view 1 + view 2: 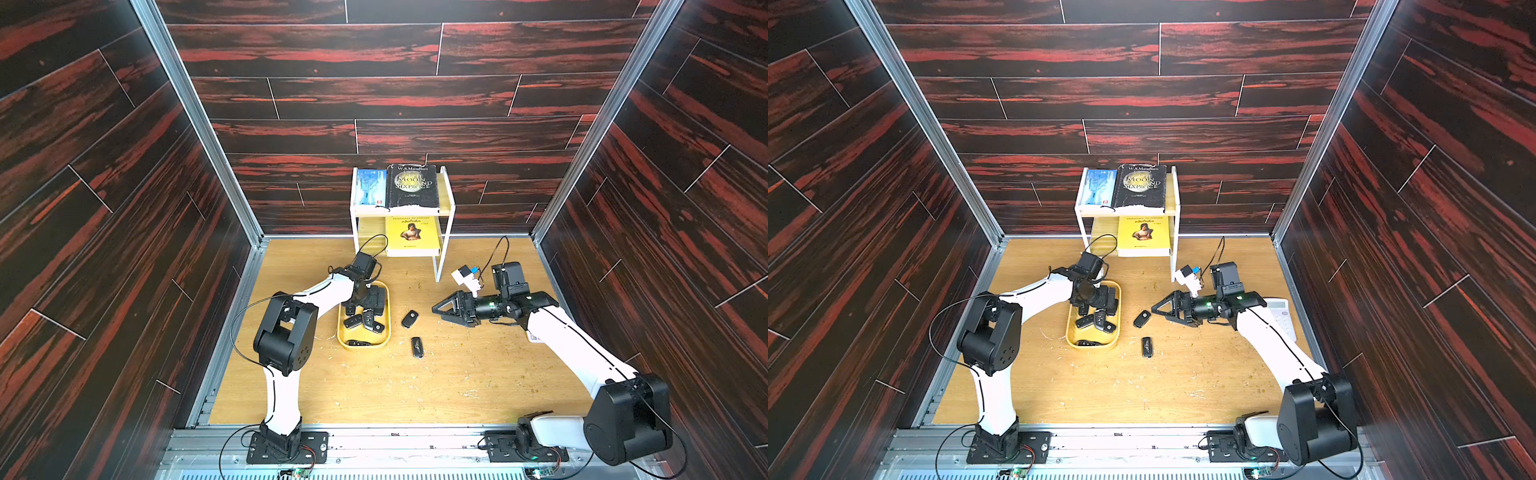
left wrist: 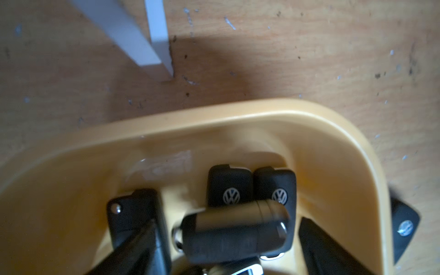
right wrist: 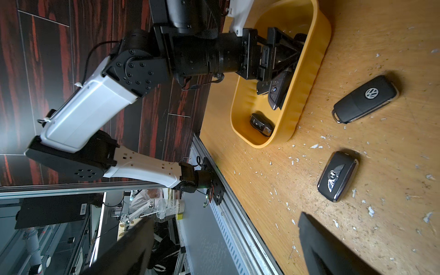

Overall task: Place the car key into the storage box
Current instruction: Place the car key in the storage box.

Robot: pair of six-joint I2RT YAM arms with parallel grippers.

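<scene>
Left pincer stands wide inside the yellow storage box, with a black car key between its spread fingers, over other fobs. Right pincer gapes wide high above the surface.

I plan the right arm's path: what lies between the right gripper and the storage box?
A black car key with a VW badge lies between the right gripper and the storage box; a top view shows it.

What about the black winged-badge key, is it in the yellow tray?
No, the black winged-badge key lies on the table outside the yellow plastic tray.
</scene>
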